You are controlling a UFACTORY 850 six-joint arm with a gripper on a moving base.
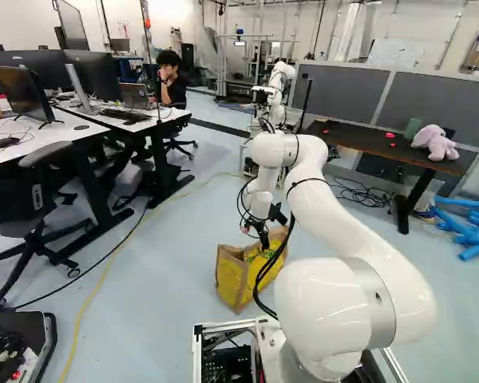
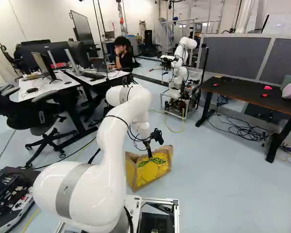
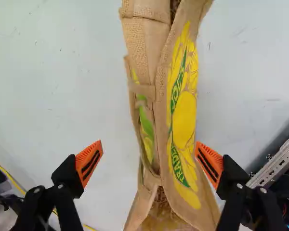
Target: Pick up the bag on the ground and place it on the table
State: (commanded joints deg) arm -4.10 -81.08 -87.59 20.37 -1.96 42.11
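Plainly tan, woven bag, printed yellow and green, stands partly open on floor; fingers apart, astride it.

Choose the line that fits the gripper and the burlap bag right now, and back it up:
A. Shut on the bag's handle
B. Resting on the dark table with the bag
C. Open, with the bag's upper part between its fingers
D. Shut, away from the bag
C: the orange pads of the gripper stand wide apart with the burlap bag between them, and floor shows between one pad and the bag.
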